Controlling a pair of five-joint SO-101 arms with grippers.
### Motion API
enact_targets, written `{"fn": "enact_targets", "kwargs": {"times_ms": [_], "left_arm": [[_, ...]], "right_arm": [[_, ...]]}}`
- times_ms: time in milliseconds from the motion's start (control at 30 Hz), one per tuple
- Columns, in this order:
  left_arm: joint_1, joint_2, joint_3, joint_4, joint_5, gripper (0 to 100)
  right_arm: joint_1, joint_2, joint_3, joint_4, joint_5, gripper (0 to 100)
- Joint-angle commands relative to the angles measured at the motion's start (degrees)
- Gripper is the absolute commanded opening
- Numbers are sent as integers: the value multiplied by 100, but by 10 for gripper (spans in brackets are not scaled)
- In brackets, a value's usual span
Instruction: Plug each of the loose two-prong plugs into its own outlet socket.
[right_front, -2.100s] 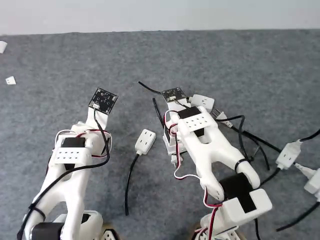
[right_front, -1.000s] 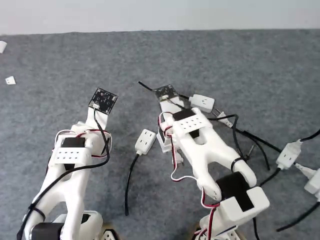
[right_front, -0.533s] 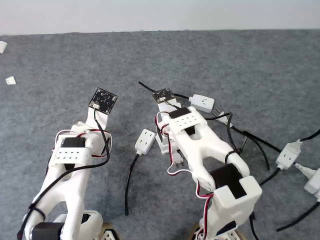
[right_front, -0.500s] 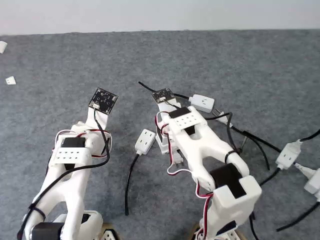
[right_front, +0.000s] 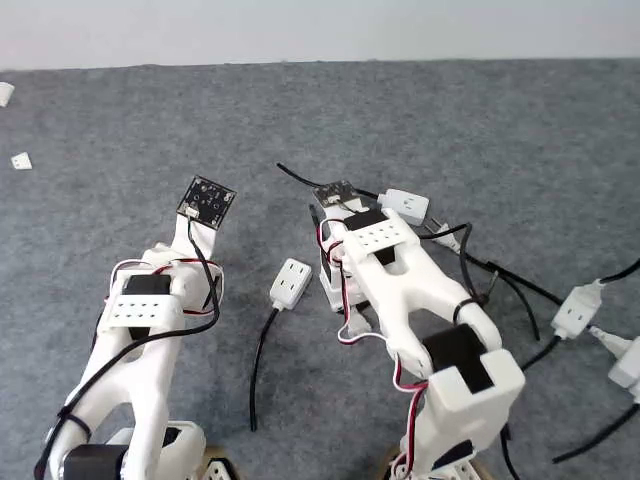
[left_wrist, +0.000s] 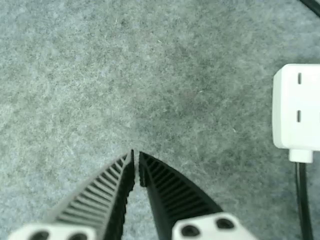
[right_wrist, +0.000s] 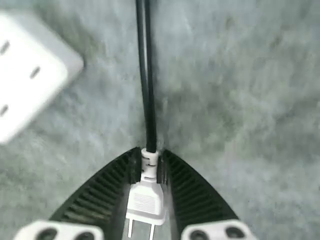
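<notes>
1. Nearest to us, we see the left arm (right_front: 140, 330) and the right arm (right_front: 410, 300) side by side on the gray counter (right_front: 120, 110)
2. The left gripper (left_wrist: 135, 155) has its two black fingers pressed together with nothing between them, and it points down at the counter
3. The right gripper (right_wrist: 148, 152) is clamped on a white two-prong plug (right_wrist: 145, 200). We see the prongs pointing back toward the wrist, and its black cord (right_wrist: 146, 75) runs away over the counter
4. Far off on the right side lie two white pieces (right_front: 577, 310) on dark cords
5. Between the arms lies a white outlet socket (right_front: 290, 283), slots up
6. A little farther, past the right arm, lies a second socket (right_front: 405, 205)
7. Farthest away, at the left edge, we see small white scraps (right_front: 21, 160)
</notes>
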Motion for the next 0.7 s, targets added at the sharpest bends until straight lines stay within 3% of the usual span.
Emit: {"fn": "enact_targets", "kwargs": {"times_ms": [0, 167, 267, 367, 567, 667], "left_arm": [[-9, 9, -321, -9, 281, 13], [0, 747, -822, 202, 299, 13], [0, 1618, -1613, 791, 255, 13], [9, 2224, -2202, 1398, -264, 13], [642, 1873, -1622, 1433, -1319, 12], [809, 1653, -1385, 1319, -1407, 12]], "right_arm": [[154, -919, -176, 303, -105, 8], [-119, -2308, -185, 514, -123, 8], [-514, -3090, -185, 497, -378, 8], [-910, -3618, -149, 479, -448, 8], [-1323, -3802, 273, 127, -492, 8], [-1516, -3837, 545, -110, -527, 8]]}}
